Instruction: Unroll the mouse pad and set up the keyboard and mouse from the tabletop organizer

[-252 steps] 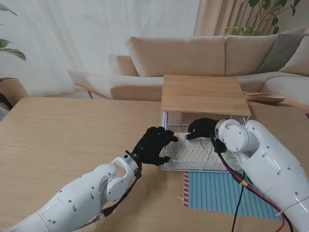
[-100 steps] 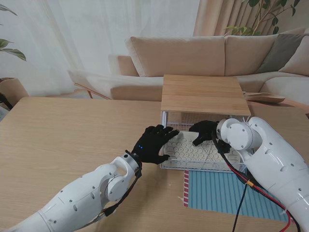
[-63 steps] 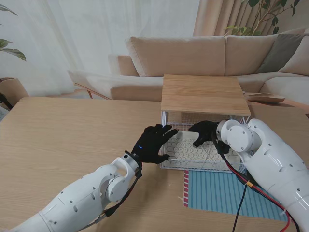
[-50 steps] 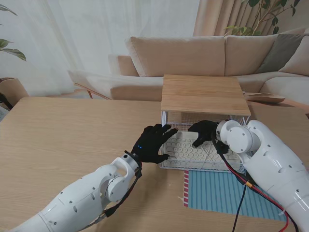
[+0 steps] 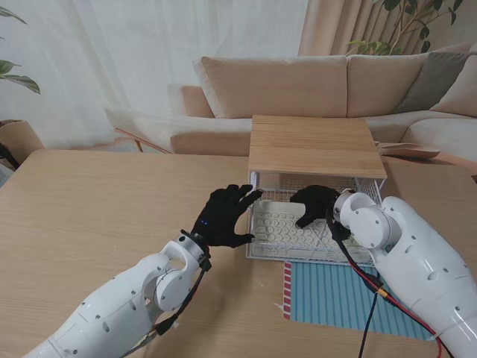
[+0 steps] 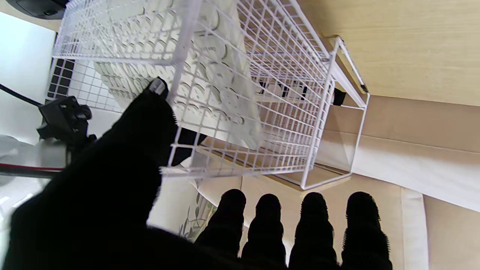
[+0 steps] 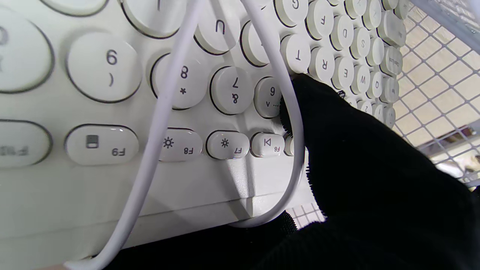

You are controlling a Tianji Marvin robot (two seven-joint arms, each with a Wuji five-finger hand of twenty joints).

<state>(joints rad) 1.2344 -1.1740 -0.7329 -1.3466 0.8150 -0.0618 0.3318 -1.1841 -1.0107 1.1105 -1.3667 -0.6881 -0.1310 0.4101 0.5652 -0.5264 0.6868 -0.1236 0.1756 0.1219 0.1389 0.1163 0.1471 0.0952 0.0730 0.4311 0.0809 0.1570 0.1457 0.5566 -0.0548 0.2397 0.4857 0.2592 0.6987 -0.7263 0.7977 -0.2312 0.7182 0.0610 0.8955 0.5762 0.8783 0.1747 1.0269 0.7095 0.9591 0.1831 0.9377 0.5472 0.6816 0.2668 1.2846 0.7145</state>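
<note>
You are looking down on a light wooden table point(image 5: 112, 216) in a living room, with a beige sofa point(image 5: 298, 82) and sheer curtains behind it. Nearest to you, on your right, the blue striped mouse pad point(image 5: 339, 294) lies flat on the table. Just beyond it stands the tabletop organizer point(image 5: 313, 145), a white wire frame under a wooden top, with its wire drawer point(image 5: 257, 246) pulled toward you. The white round-key keyboard point(image 5: 287, 227) rests tilted inside the drawer, its white cable point(image 7: 157, 112) looping across the keys. The mouse is not visible.

Your left hand point(image 5: 222, 216) is spread wide and holds nothing, its thumb against the drawer's left front corner. Your right hand point(image 5: 314, 203) reaches into the drawer, fingers curled over the keyboard's far edge; a firm grasp cannot be confirmed.

To do this step well, brace the drawer with your left hand, lift the keyboard's far edge clear of the wire, and keep the cable from snagging.
</note>
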